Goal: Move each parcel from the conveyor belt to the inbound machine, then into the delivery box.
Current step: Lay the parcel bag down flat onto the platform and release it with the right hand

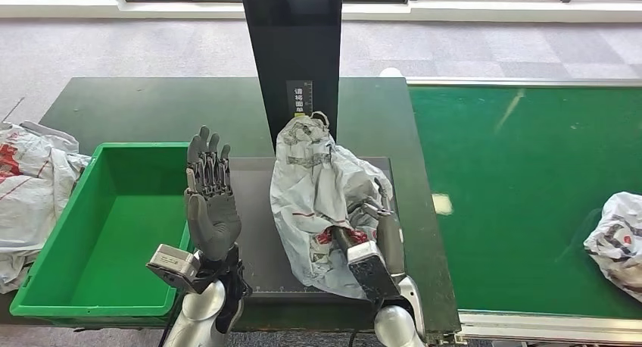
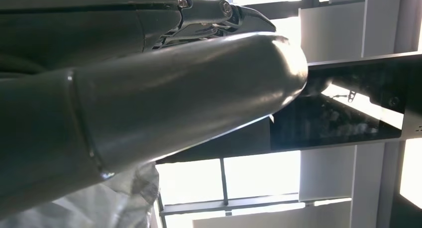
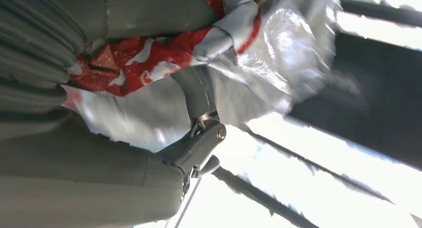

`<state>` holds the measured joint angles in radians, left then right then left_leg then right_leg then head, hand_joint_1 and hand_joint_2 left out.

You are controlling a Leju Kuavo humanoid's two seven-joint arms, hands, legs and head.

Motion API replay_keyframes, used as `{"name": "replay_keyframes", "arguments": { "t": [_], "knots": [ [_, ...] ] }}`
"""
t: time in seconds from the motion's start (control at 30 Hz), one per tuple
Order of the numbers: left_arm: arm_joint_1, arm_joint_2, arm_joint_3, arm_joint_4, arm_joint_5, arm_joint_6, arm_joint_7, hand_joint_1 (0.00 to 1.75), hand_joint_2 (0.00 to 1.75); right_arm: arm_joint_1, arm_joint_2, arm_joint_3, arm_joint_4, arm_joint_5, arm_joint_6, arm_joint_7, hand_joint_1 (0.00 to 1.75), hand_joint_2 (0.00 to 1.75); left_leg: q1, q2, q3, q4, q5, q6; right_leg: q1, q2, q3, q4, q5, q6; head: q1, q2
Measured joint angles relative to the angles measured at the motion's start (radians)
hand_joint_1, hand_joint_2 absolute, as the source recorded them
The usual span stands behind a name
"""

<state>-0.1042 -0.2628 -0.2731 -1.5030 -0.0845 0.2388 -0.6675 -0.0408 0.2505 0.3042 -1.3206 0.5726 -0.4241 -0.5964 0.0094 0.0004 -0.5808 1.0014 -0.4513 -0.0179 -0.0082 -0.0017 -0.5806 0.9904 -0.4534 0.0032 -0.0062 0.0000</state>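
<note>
Fingers (image 1: 208,161) of the left hand (image 1: 210,203) straight, upright, holding nothing; right hand (image 1: 369,233) letting go of the parcel (image 1: 318,188).

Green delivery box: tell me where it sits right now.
In the head view the green delivery box sits on the left side of the dark table, just left of the raised left robot hand and the inbound machine's grey platform, with white parcels heaped further left.
</note>
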Motion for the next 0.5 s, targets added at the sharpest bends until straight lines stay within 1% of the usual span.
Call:
{"name": "replay_keyframes", "arguments": {
  "t": [0.03, 0.1, 0.17, 0.27, 0.4, 0.5],
  "knots": [
    [0.000, 0.000, 0.000, -0.001, 0.000, 0.001, 0.000, 0.00, 0.00, 0.010, -0.001, -0.003, -0.028, -0.026, -0.015, -0.024, 0.00, 0.87, 0.000, 0.000, 0.000, 0.000, 0.000, 0.000, 0.000, 0.000, 0.000, 0.000, 0.000, 0.000, 0.000, 0.000],
    [0.002, 0.000, 0.000, -0.005, -0.002, 0.008, -0.001, 0.00, 0.00, 0.033, -0.003, -0.006, -0.095, -0.070, -0.008, -0.059, 0.00, 1.75, 0.000, 0.000, 0.000, 0.000, 0.000, 0.000, 0.000, 0.000, 0.000, 0.000, 0.000, 0.000, 0.000, 0.000],
    [0.004, 0.000, 0.001, -0.010, -0.008, 0.025, -0.001, 0.00, 0.00, 0.057, -0.006, -0.007, -0.159, -0.095, 0.026, -0.083, 0.00, 1.75, 0.000, 0.000, 0.000, 0.000, -0.001, 0.000, 0.000, 0.000, 0.000, 0.000, 0.000, 0.000, 0.000, 0.000],
    [0.006, -0.001, 0.002, -0.019, -0.021, 0.055, 0.008, 0.00, 0.00, 0.082, -0.008, -0.007, -0.220, -0.119, 0.086, -0.086, 0.00, 1.75, 0.000, 0.000, 0.000, 0.000, -0.001, 0.000, 0.000, 0.000, 0.000, 0.000, 0.000, 0.000, 0.000, 0.000],
    [0.006, -0.002, 0.003, -0.025, -0.013, 0.067, 0.031, 0.00, 0.00, 0.085, -0.008, -0.010, -0.233, -0.135, 0.147, -0.066, 0.00, 1.75, 0.000, 0.000, 0.000, 0.000, -0.001, 0.000, 0.000, 0.000, 0.000, 0.000, 0.000, 0.000, 0.000, 0.000],
    [0.006, -0.002, 0.003, -0.024, 0.001, 0.085, 0.022, 0.00, 0.00, 0.083, -0.008, -0.017, -0.218, -0.126, 0.179, -0.054, 0.00, 1.75, 0.000, 0.000, 0.000, 0.000, -0.001, 0.000, 0.000, 0.000, 0.000, 0.000, 0.000, 0.000, 0.000, 0.000]
  ]
}}
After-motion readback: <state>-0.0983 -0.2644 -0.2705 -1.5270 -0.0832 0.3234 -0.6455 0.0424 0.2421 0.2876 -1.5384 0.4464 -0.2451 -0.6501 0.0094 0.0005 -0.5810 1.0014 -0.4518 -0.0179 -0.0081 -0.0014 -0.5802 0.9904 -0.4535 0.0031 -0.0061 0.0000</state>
